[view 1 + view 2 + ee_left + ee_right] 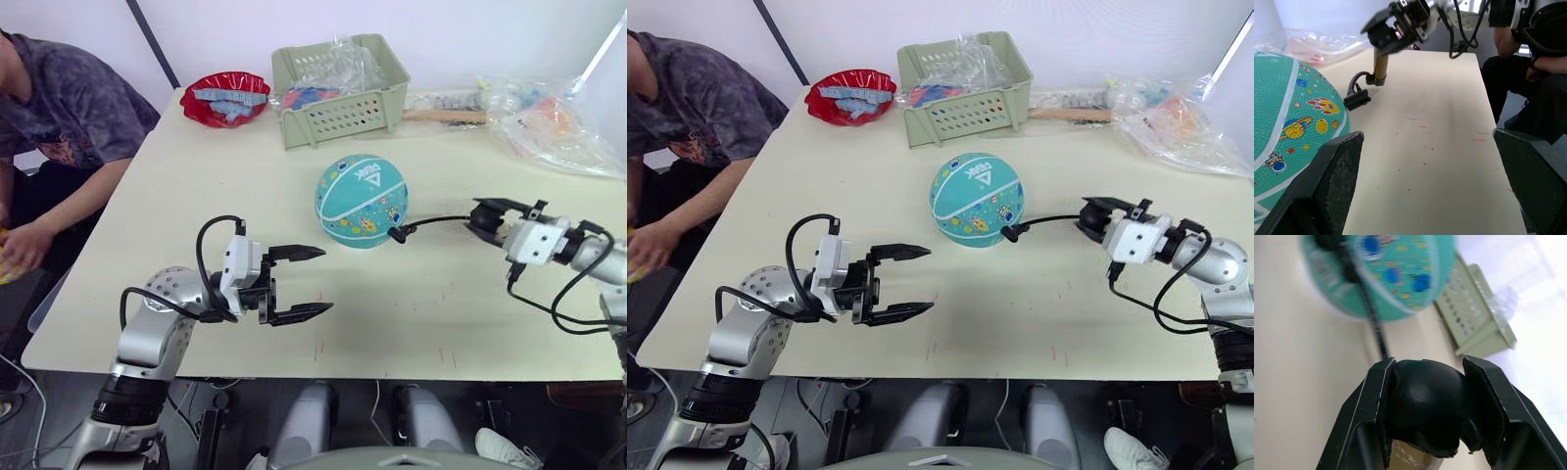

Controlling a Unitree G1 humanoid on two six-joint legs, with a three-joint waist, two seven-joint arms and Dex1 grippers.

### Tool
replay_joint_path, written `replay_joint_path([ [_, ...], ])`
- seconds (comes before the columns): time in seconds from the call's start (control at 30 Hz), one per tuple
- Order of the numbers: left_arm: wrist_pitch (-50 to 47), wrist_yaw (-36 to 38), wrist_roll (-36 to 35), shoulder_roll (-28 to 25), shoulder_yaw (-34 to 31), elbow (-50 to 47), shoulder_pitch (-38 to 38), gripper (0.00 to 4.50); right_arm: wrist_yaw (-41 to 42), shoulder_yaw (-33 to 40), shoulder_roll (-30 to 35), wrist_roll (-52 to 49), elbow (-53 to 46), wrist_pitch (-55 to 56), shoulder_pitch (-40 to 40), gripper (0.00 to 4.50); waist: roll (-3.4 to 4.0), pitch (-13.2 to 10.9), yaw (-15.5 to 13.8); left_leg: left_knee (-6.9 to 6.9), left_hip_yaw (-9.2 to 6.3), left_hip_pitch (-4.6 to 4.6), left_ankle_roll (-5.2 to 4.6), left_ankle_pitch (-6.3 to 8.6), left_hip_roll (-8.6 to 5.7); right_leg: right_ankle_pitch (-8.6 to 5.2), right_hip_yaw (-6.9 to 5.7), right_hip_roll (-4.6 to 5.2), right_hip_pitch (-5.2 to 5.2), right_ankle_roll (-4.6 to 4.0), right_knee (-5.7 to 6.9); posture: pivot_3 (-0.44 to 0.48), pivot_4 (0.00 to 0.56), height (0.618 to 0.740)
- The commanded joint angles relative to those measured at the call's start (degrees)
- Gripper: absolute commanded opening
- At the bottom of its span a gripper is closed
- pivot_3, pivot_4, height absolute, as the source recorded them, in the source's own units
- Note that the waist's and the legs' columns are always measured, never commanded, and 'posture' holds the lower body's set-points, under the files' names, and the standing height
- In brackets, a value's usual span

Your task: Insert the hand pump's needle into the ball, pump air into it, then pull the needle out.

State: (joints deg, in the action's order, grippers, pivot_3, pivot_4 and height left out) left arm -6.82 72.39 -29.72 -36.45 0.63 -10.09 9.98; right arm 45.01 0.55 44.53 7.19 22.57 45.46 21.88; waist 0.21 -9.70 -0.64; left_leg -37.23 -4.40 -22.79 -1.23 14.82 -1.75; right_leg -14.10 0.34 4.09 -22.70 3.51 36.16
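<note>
Now, ball (361,201): teal, on the surface (196,196) around mid-width, nearer the far edge than the near one, close to the left gripper, well apart from the right one.
Pump (1380,66): gold barrel and black end cap clamped in the right gripper (487,217), held off the surface toward the right edge.
Hose (436,221): thin, black, runs from the pump to the ball's near right side.
Hose tip (398,234): black fitting right against the ball's skin; needle itself too small to tell.
Right fingers (1366,416): clenched on the pump's rounded black cap, one on each side.
Left gripper (306,283): near the near edge, left of mid-width, pointing right across the surface.
Left fingers (299,253): released, wide apart, nothing between them; ball sits just beyond one of them in the left wrist view.
Basket (340,90): pale green, at the far edge behind the ball, plastic wrap inside.
Red bowl (226,96): far left corner, beside the basket.
Bags (554,127): clear plastic, far right corner.
Person (59,117): seated at the left edge, forearm hanging beside it.
</note>
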Motion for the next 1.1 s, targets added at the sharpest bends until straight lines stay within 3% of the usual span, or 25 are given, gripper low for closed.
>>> replay_joint_path([
  [0.03, 0.6, 0.0, -0.5, 0.2, -0.1, -2.2, 0.2, 4.5, -4.7, -0.3, 3.3, 6.5, 2.5, 9.4, 0.7, 1.63, 0.0, 0.0, 0.0, -0.02, 0.04, 0.01, 0.0, 0.0, -0.01, 0.0, 0.04, 0.0, -0.01, 0.0, 0.03, 0.0, 0.15, 0.74],
  [0.2, 0.8, 0.1, -0.3, 0.4, -0.1, -2.2, -0.1, 4.5, -7.1, -2.4, 5.8, 8.3, 4.3, 14.6, -0.2, 1.63, -0.01, 0.0, 0.1, -0.09, 0.14, 0.12, 0.0, 0.0, 0.0, 0.0, 0.21, -0.03, -0.02, 0.01, 0.21, 0.0, 0.15, 0.74],
  [0.23, 0.9, 0.1, -0.3, 0.4, -0.1, -2.2, -0.1, 4.5, -6.9, -3.0, 6.3, 8.0, 4.3, 14.8, -0.5, 2.65, -0.02, 0.0, 0.2, -0.12, 0.16, 0.14, 0.0, 0.0, 0.0, 0.0, 0.24, -0.04, -0.02, 0.01, 0.28, 0.0, 0.15, 0.74],
  [0.37, 1.0, 0.2, -0.1, 0.6, 0.1, -1.8, 0.1, 4.5, -5.5, -4.5, 8.9, 5.4, 4.2, 15.6, -2.8, 4.46, -0.03, 0.0, 0.3, -0.15, 0.22, 0.24, -0.01, 0.0, 0.0, 0.0, 0.36, -0.04, -0.02, 0.0, 0.46, 0.0, 0.15, 0.74],
  [0.53, 1.1, 0.2, 0.0, 0.9, 0.1, -1.6, 0.1, 4.5, -3.3, -5.9, 11.0, -1.5, 2.5, 15.5, -5.6, 4.46, -0.06, 0.0, 1.1, -0.18, 0.36, 0.38, -0.07, 0.03, 0.01, 0.0, 0.53, -0.04, 0.0, 0.0, 0.62, 0.0, 0.15, 0.74],
  [0.6, 1.2, 0.1, 0.1, 1.1, 0.1, -1.5, 0.3, 4.5, -0.1, -6.7, 10.9, -9.6, 0.4, 12.2, -8.5, 4.46, -0.14, -0.1, 1.4, -0.18, 0.38, 0.42, -0.21, 0.11, 0.03, 0.0, 0.56, -0.05, 0.01, 0.0, 0.66, 0.0, 0.15, 0.74],
  [0.7, 1.2, -1.4, 0.9, 1.6, -0.2, -0.9, 1.5, 4.5, 3.8, -5.1, 9.1, -25.1, -6.1, 1.8, -14.3, 4.46, -0.16, -0.1, 1.4, -0.19, 0.4, 0.48, -0.3, 0.15, 0.06, 0.0, 0.61, -0.06, 0.04, -0.01, 0.71, 0.0, 0.15, 0.74],
  [0.83, 0.8, -2.9, 1.1, 2.1, -0.4, -0.6, 2.4, 4.5, 6.6, -2.2, 7.7, -33.5, -11.9, -7.1, -18.2, 4.46, -0.17, -0.1, 1.4, -0.22, 0.53, 0.56, -0.33, 0.17, 0.07, 0.01, 0.71, -0.03, 0.08, 0.0, 0.74, 0.0, 0.15, 0.74],
  [0.97, -3.0, -9.6, 0.4, 4.5, -2.0, 0.6, 7.1, 4.5, 6.7, 2.1, 5.9, -52.8, -28.6, -24.5, -30.5, 4.46, -0.27, -0.1, 0.5, -0.23, 0.44, 0.64, -0.33, 0.17, 0.08, 0.01, 0.69, -0.07, 0.15, 0.0, 0.77, 0.0, 0.15, 0.74],
  [1.1, -5.9, -13.8, 1.0, 5.4, -2.4, 2.2, 11.1, 4.5, 5.9, 6.0, 2.8, -57.4, -36.1, -31.5, -35.5, 4.46, -0.33, -0.1, 0.3, -0.26, 0.35, 0.62, -0.33, 0.17, 0.08, 0.01, 0.67, -0.12, 0.15, 0.01, 0.8, 0.0, 0.15, 0.74],
])
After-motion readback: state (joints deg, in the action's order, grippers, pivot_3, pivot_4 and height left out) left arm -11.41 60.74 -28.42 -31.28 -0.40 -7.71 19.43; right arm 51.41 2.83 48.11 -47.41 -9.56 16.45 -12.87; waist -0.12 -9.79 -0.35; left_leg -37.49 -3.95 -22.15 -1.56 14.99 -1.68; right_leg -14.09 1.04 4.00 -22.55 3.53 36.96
